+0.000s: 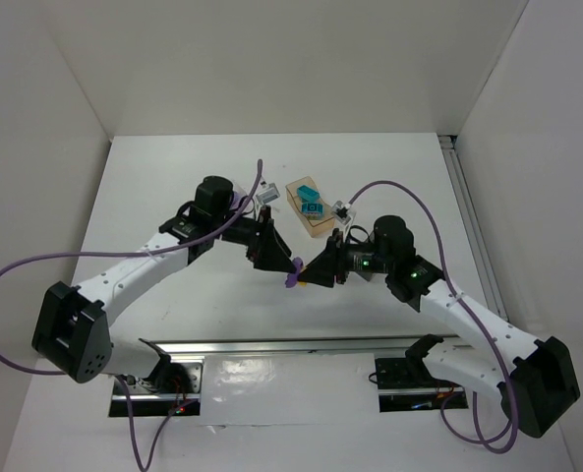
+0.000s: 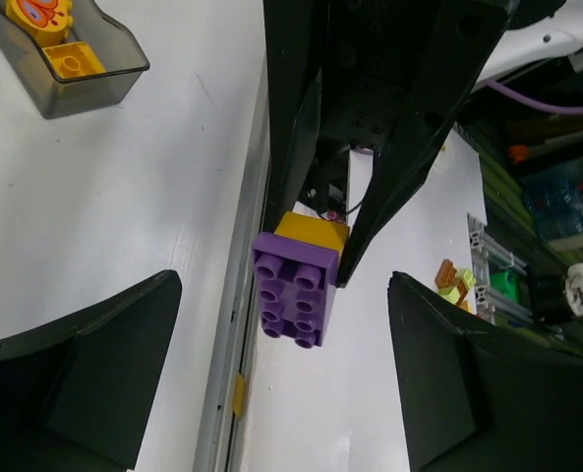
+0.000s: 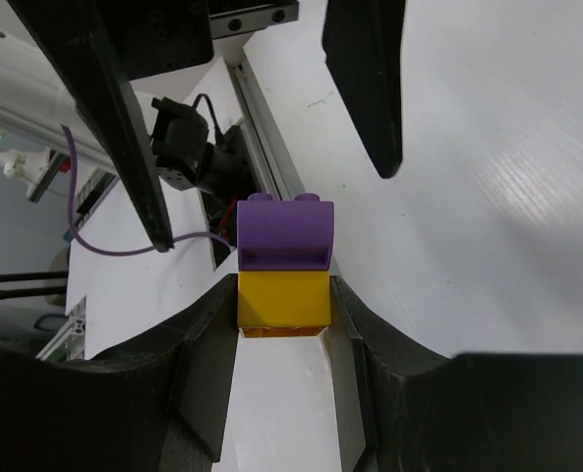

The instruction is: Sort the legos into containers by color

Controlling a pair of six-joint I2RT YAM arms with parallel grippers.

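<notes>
My right gripper (image 3: 283, 295) is shut on an orange-yellow lego (image 3: 283, 300) with a purple lego (image 3: 285, 232) stuck to its end, held above the table. In the top view this pair (image 1: 293, 278) hangs between both grippers. My left gripper (image 2: 283, 287) is open, its fingers (image 2: 85, 379) wide on either side of the purple lego (image 2: 295, 291) without touching it. A translucent tan-orange container (image 1: 312, 208) holds teal legos (image 1: 308, 204). A dark smoky grey container (image 2: 67, 61) holds orange-yellow legos (image 2: 73, 61).
An aluminium rail (image 1: 301, 346) runs along the near edge, between the arm bases. Purple cables (image 1: 16, 285) loop beside both arms. White walls enclose the table on three sides. A few loose orange and green bricks (image 2: 455, 283) lie beyond the table edge.
</notes>
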